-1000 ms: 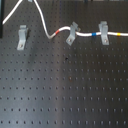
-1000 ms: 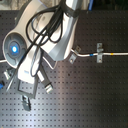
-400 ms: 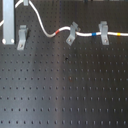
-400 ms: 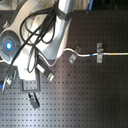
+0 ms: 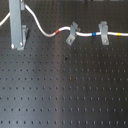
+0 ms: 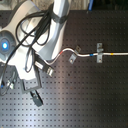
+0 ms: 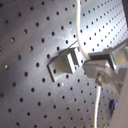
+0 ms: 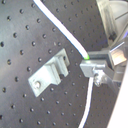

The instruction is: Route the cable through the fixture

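In two fixtures (image 5: 104,32), the cable (image 5: 42,28).

From my remote station: on the counter (image 5: 65,95), three fixtures stand in a row in the first exterior view, the left fixture (image 5: 19,39) behind my tool (image 5: 16,25), the cable (image 5: 45,31) running right through the middle fixture (image 5: 72,33) and right fixture (image 5: 104,32).

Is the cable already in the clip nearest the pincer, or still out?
Out. In the second wrist view the cable passes beside the clip; the pincer holds it clear of the notch.
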Robot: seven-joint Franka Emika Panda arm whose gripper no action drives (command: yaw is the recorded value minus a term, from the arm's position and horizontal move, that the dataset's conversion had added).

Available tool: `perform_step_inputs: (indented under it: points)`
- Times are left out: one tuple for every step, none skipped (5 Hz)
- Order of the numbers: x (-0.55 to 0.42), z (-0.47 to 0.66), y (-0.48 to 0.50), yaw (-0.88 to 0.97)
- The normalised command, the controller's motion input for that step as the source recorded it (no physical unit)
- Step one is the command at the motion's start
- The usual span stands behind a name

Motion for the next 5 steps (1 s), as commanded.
perform_step_inputs:
  points:
    - [-0.438,0.33,0.110,-0.34]
    - [-0.403,0.31,0.087,-0.34]
    - [-0.299,0.23,0.052,-0.30]
    - [-0.284,0.21,0.100,-0.23]
    - [-0.251,0.19,0.107,-0.13]
